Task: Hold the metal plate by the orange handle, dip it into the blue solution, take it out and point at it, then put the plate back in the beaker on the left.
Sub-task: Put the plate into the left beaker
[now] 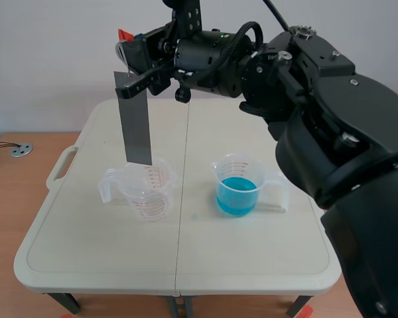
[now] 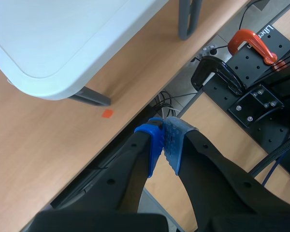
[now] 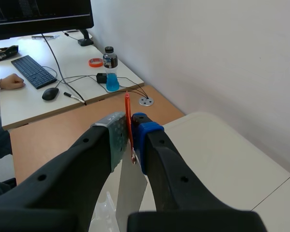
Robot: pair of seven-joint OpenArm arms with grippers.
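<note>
A grey metal plate [image 1: 135,122] hangs upright over the empty left beaker [image 1: 146,189], its lower edge about level with the beaker's rim. My right gripper [image 1: 134,65], reaching across from the right, is shut on the plate's orange handle [image 1: 124,34]. In the right wrist view the thin orange handle [image 3: 127,116] is pinched between the pads, and the plate [image 3: 130,193] drops below my right gripper [image 3: 130,133]. The beaker of blue solution [image 1: 237,196] stands to the right on the table [image 1: 86,252]. My left gripper [image 2: 164,140] is shut on nothing, off the table over the floor.
The left wrist view shows a table corner [image 2: 53,48], a black mount with an orange clamp [image 2: 251,41] and cables. To the left of the table stands a desk [image 3: 53,104] with a keyboard, mouse and blue-filled bottle [image 3: 111,67]; a person's hand [image 3: 9,82] rests there.
</note>
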